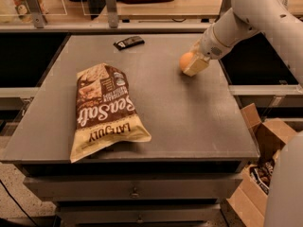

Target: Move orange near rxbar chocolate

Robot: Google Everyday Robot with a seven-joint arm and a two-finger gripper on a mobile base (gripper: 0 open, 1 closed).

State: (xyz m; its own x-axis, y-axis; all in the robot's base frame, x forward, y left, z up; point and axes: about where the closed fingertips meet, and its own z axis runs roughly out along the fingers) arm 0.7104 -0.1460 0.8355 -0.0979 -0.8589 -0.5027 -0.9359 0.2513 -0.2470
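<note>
The orange [186,60] is small and round, at the right side of the grey table [189,108]. My gripper [192,64] comes down from the upper right and is around the orange, with a cream finger [196,65] against its right side. The rxbar chocolate [129,42], a flat black bar with white markings, lies near the table's far edge, well to the left of the orange.
A large brown-and-cream chip bag [105,109] lies on the left half of the table. An open cardboard box [265,150] stands on the floor at the right. A shelf with upright posts [110,6] runs behind the table.
</note>
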